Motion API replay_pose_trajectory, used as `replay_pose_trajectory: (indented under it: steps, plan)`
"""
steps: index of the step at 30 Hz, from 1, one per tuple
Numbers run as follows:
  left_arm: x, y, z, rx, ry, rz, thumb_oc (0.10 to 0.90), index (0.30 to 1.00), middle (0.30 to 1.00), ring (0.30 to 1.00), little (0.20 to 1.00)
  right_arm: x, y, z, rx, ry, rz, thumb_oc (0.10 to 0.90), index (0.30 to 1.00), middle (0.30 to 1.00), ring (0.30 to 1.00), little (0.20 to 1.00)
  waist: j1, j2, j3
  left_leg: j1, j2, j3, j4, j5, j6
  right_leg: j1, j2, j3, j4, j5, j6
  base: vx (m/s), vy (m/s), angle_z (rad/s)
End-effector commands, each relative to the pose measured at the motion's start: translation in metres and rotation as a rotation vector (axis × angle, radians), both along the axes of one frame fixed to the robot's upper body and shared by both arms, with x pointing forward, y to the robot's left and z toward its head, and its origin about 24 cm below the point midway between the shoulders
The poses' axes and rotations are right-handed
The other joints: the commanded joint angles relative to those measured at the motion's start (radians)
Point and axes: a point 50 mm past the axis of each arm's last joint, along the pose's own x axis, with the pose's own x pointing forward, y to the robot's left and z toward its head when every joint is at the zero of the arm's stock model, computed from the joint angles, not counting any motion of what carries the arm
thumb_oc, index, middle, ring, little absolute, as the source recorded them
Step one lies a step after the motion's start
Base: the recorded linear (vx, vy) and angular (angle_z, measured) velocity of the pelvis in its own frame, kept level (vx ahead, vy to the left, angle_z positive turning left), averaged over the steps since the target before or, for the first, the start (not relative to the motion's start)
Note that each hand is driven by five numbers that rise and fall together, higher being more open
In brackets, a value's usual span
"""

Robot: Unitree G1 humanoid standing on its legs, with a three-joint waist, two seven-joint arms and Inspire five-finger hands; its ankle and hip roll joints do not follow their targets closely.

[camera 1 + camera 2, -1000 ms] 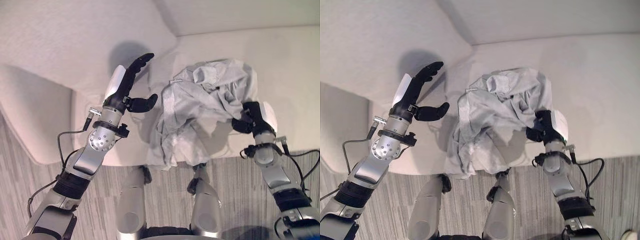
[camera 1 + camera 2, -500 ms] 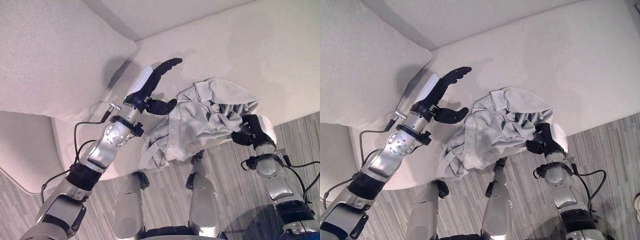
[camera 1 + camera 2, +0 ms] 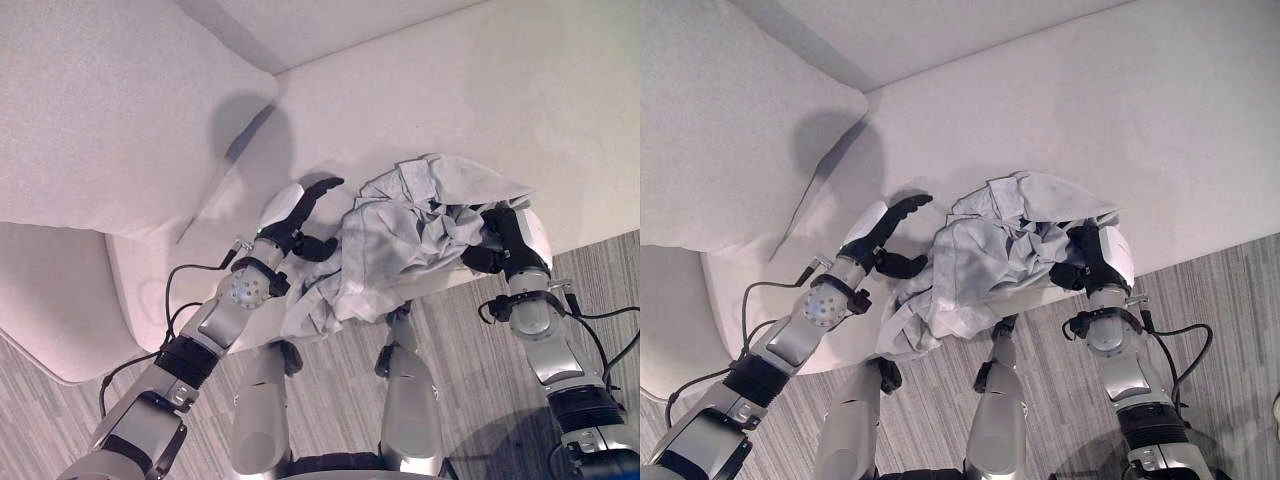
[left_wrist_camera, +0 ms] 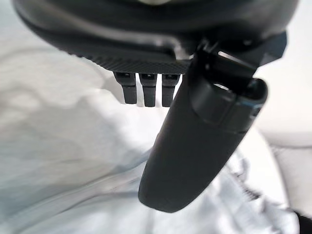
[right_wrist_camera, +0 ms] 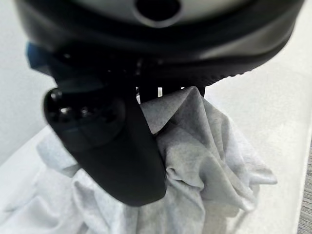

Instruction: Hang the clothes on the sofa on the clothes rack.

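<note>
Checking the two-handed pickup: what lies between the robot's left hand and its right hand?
The crumpled grey garment fills the stretch between the left hand and right hand, seen in both eye views.

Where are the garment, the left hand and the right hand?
garment (image 3: 385, 255): left eye view, crumpled middle.
left hand (image 3: 288, 225): left eye view, palm.
right hand (image 3: 1095, 258): right eye view, back of hand.

both head eyes looking steeply down over the sofa (image 3: 420, 90) front edge and floor (image 3: 600, 270), sharing the same crumpled garment (image 3: 990, 250) mid-scene, left wrist cam super close along its left hand (image 4: 195, 146) onto cloth, right wrist cam just as tight past its right hand (image 5: 117, 151)
</note>
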Motion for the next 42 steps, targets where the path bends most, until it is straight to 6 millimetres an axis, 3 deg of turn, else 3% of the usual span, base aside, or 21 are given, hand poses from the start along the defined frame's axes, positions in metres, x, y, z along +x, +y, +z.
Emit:
replay_pose_trajectory:
  steps: [1, 8, 9, 17, 19, 20, 25, 32, 33, 35, 36, 37, 38, 39, 42]
  plan:
    - [0.002, -0.013, 0.044, -0.078, -0.213, -0.049, 0.8, 0.9, 0.9, 0.9, 0.9, 0.0, -0.002, 0.038, -0.032, -0.201, -0.004, 0.4, 0.3, 0.3, 0.3, 0.3, -0.005, -0.063, -0.01, 0.001, 0.098, -0.046, 0.124, -0.217, -0.118, -0.02, -0.044, 0.02, 0.149, -0.172, 0.001, -0.01, -0.058, 0.0]
    - [0.001, -0.027, 0.035, -0.121, -0.174, -0.061, 0.8, 0.9, 0.9, 0.9, 0.9, 0.002, 0.006, 0.033, -0.008, -0.198, 0.02, 0.4, 0.3, 0.3, 0.3, 0.3, -0.013, -0.083, -0.01, -0.025, 0.123, -0.048, 0.159, -0.227, -0.117, -0.063, -0.034, 0.045, 0.188, -0.192, -0.012, -0.03, -0.069, -0.02]
    - [0.002, -0.035, 0.036, -0.133, -0.172, -0.072, 0.8, 0.9, 0.9, 0.9, 0.9, 0.003, 0.013, 0.035, -0.012, -0.202, 0.051, 0.4, 0.3, 0.3, 0.3, 0.3, -0.025, -0.097, -0.01, -0.035, 0.136, -0.047, 0.165, -0.223, -0.119, -0.08, -0.025, 0.053, 0.197, -0.199, -0.016, -0.04, -0.064, -0.09]
    - [0.005, -0.054, 0.038, -0.168, -0.165, -0.098, 0.8, 0.9, 0.9, 0.9, 0.9, 0.001, 0.019, 0.035, -0.006, -0.21, 0.081, 0.4, 0.3, 0.3, 0.3, 0.3, -0.057, -0.123, -0.01, -0.054, 0.181, -0.04, 0.182, -0.212, -0.128, -0.144, 0.005, 0.095, 0.237, -0.221, -0.032, -0.05, -0.076, -0.16]
    - [0.004, -0.058, 0.037, -0.18, -0.156, -0.104, 0.703, 0.754, 0.754, 0.754, 0.754, 0.002, 0.019, 0.037, -0.011, -0.221, 0.083, 0.4, 0.3, 0.3, 0.3, 0.3, -0.06, -0.124, -0.01, -0.052, 0.189, -0.039, 0.183, -0.207, -0.131, -0.147, 0.011, 0.103, 0.241, -0.227, -0.036, -0.05, -0.093, -0.22]
    - [0.003, -0.06, 0.035, -0.201, -0.142, -0.108, 0.405, 0.307, 0.307, 0.307, 0.307, 0.001, 0.019, 0.04, -0.014, -0.234, 0.083, 0.4, 0.3, 0.3, 0.3, 0.3, -0.065, -0.127, -0.01, -0.045, 0.201, -0.037, 0.183, -0.2, -0.136, -0.151, 0.019, 0.111, 0.247, -0.235, -0.041, -0.05, -0.11, -0.19]
    - [0.003, -0.058, 0.029, -0.165, -0.145, -0.094, 0.4, 0.3, 0.3, 0.3, 0.3, 0.002, 0.017, 0.045, -0.027, -0.258, 0.076, 0.4, 0.3, 0.3, 0.3, 0.3, -0.067, -0.131, -0.01, -0.037, 0.221, -0.032, 0.183, -0.191, -0.143, -0.165, 0.031, 0.119, 0.271, -0.245, -0.048, -0.03, -0.067, -0.07]
    - [0.006, -0.029, 0.034, -0.141, -0.22, 0.006, 0.4, 0.3, 0.3, 0.3, 0.3, -0.002, 0.011, 0.038, -0.042, -0.239, 0.051, 0.4, 0.3, 0.3, 0.3, 0.3, -0.045, -0.102, -0.01, 0.019, 0.225, -0.039, 0.148, -0.166, -0.155, -0.126, 0.035, 0.112, 0.281, -0.257, -0.055, -0.01, -0.016, 0.0]
    - [0.005, -0.012, 0.039, -0.148, -0.255, 0.056, 0.4, 0.3, 0.3, 0.3, 0.3, -0.003, 0.008, 0.037, -0.044, -0.236, 0.045, 0.4, 0.3, 0.3, 0.3, 0.3, -0.027, -0.086, -0.01, 0.057, 0.222, -0.043, 0.13, -0.156, -0.159, -0.089, 0.036, 0.104, 0.284, -0.262, -0.059, 0.0, 0.0, 0.0]
    - [0.002, -0.005, 0.039, -0.151, -0.261, 0.072, 0.4, 0.3, 0.3, 0.3, 0.3, -0.003, 0.008, 0.036, -0.05, -0.227, 0.046, 0.4, 0.3, 0.3, 0.3, 0.3, -0.023, -0.079, -0.01, 0.079, 0.22, -0.042, 0.119, -0.15, -0.162, -0.066, 0.036, 0.097, 0.284, -0.265, -0.06, -0.01, -0.024, 0.05]
    - [-0.001, 0.014, 0.046, -0.169, -0.299, 0.113, 0.4, 0.3, 0.3, 0.3, 0.3, -0.002, 0.005, 0.042, -0.07, -0.237, 0.052, 0.4, 0.3, 0.3, 0.3, 0.3, 0.0, -0.062, -0.01, 0.108, 0.218, -0.037, 0.103, -0.125, -0.157, -0.041, 0.036, 0.078, 0.29, -0.257, -0.072, 0.01, -0.02, 0.09]
    - [-0.002, 0.014, 0.044, -0.169, -0.292, 0.115, 0.4, 0.3, 0.3, 0.3, 0.3, -0.003, 0.005, 0.04, -0.07, -0.231, 0.053, 0.4, 0.3, 0.3, 0.3, 0.3, -0.002, -0.061, -0.01, 0.127, 0.218, -0.046, 0.099, -0.138, -0.166, -0.024, 0.037, 0.084, 0.292, -0.272, -0.065, -0.04, -0.027, 0.12]
    - [-0.005, 0.025, 0.049, -0.186, -0.313, 0.139, 0.4, 0.3, 0.3, 0.3, 0.3, -0.002, 0.005, 0.045, -0.08, -0.243, 0.062, 0.4, 0.3, 0.3, 0.3, 0.3, 0.01, -0.051, -0.01, 0.141, 0.218, -0.037, 0.086, -0.116, -0.159, -0.009, 0.038, 0.07, 0.29, -0.262, -0.075, 0.02, -0.026, 0.18]
    - [-0.012, 0.044, 0.054, -0.212, -0.349, 0.179, 0.4, 0.3, 0.3, 0.3, 0.3, -0.001, 0.004, 0.054, -0.103, -0.259, 0.082, 0.4, 0.3, 0.3, 0.3, 0.3, 0.033, -0.033, -0.01, 0.201, 0.215, -0.038, 0.07, -0.108, -0.162, 0.047, 0.04, 0.057, 0.302, -0.274, -0.079, -0.03, -0.028, 0.2]
    - [-0.023, 0.064, 0.06, -0.235, -0.383, 0.222, 0.4, 0.3, 0.3, 0.3, 0.3, 0.0, 0.007, 0.067, -0.136, -0.279, 0.135, 0.4, 0.3, 0.3, 0.3, 0.3, 0.055, -0.018, -0.01, 0.277, 0.216, -0.04, 0.052, -0.1, -0.167, 0.122, 0.043, 0.039, 0.305, -0.288, -0.085, 0.02, -0.05, 0.23]
